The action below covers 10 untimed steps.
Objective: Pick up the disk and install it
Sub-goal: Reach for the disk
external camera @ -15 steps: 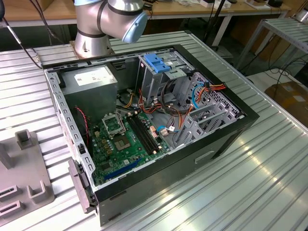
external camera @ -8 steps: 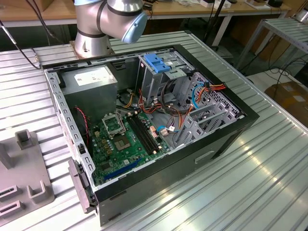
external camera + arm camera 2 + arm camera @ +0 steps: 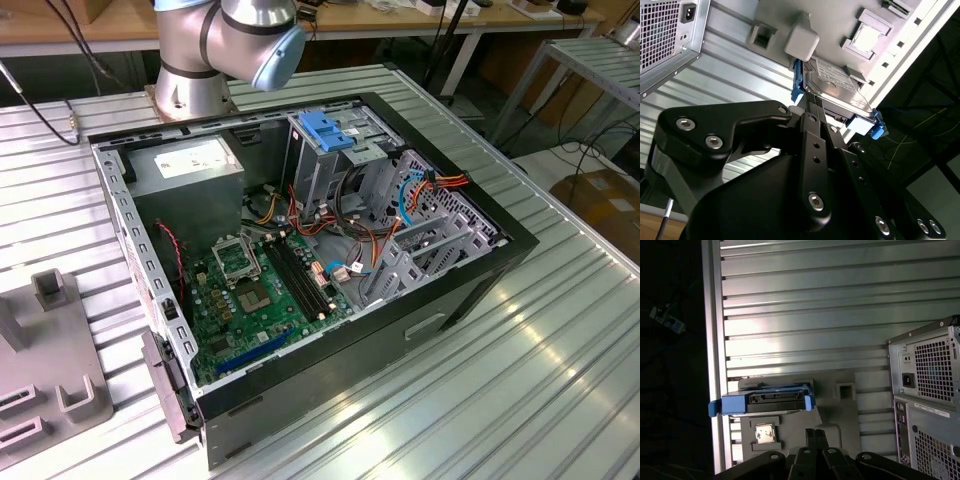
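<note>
- in the first wrist view the disk [image 3: 777, 402], grey with blue rails, is seen edge-on, stood in a grey fixture [image 3: 840, 412].
- its labelled face [image 3: 837, 82] is shown in the second wrist view.
- the gripper [image 3: 815, 432] is closed, empty, near it.

A ribbed aluminium tabletop [image 3: 480, 380] is streaked by reflected overhead light, and wooden workbenches [image 3: 100, 30] are seen behind it.

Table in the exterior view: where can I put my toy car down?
The table is bare on the exterior view's right of the case, a wide ribbed stretch. A thin strip lies between the case and the grey holder. Crowded: inside the case, full of cables, and the holder, where the disk sits.
</note>
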### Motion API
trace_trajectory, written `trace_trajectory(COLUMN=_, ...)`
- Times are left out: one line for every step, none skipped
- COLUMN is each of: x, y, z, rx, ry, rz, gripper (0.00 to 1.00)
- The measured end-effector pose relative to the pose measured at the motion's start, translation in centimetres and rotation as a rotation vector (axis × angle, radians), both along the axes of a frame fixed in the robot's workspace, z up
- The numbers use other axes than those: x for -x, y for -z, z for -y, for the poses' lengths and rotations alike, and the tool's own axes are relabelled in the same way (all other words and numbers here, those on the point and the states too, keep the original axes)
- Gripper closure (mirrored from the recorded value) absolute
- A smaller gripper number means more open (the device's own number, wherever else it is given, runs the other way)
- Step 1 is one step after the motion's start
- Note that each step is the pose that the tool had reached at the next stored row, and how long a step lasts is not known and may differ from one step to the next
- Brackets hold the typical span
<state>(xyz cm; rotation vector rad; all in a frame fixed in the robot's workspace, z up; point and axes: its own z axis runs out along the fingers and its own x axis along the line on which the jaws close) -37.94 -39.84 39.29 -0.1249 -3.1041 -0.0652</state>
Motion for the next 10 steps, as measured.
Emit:
trace_trajectory(x=0.18, y=0.00, z=0.00, rx=0.0001, ry=0.000, rz=-0.0001, gripper=0.90)
trace_trajectory(x=0.51, y=0.00, z=0.00, rx=0.0000, ry=0.000, rz=0.0000, gripper=0.90)
trace_trajectory(x=0.90, y=0.00, z=0.00, rx=0.0000, ry=0.000, rz=-0.0001, gripper=0.90)
trace_trajectory(x=1.13, y=0.00, z=0.00, rx=0.0000, ry=0.000, rz=0.0000, gripper=0.90)
trace_trajectory(x=1.32, y=0.00, z=0.00, rx=0.0000, ry=0.000, rz=0.0000, gripper=0.90)
trace_trajectory(x=1.49, y=0.00, z=0.00, rx=0.0000, ry=0.000, rz=-0.0001, gripper=0.90)
trace_trajectory(x=1.67, y=0.00, z=0.00, rx=0.0000, ry=0.000, rz=0.0000, gripper=0.90)
trace_trajectory(x=1.82, y=0.00, z=0.00, rx=0.0000, ry=0.000, rz=0.0000, gripper=0.90)
trace_trajectory(x=2.02, y=0.00, z=0.00, rx=0.0000, ry=0.000, rz=0.0000, gripper=0.90)
trace_trajectory(x=2.23, y=0.00, z=0.00, rx=0.0000, ry=0.000, rz=0.0000, gripper=0.90)
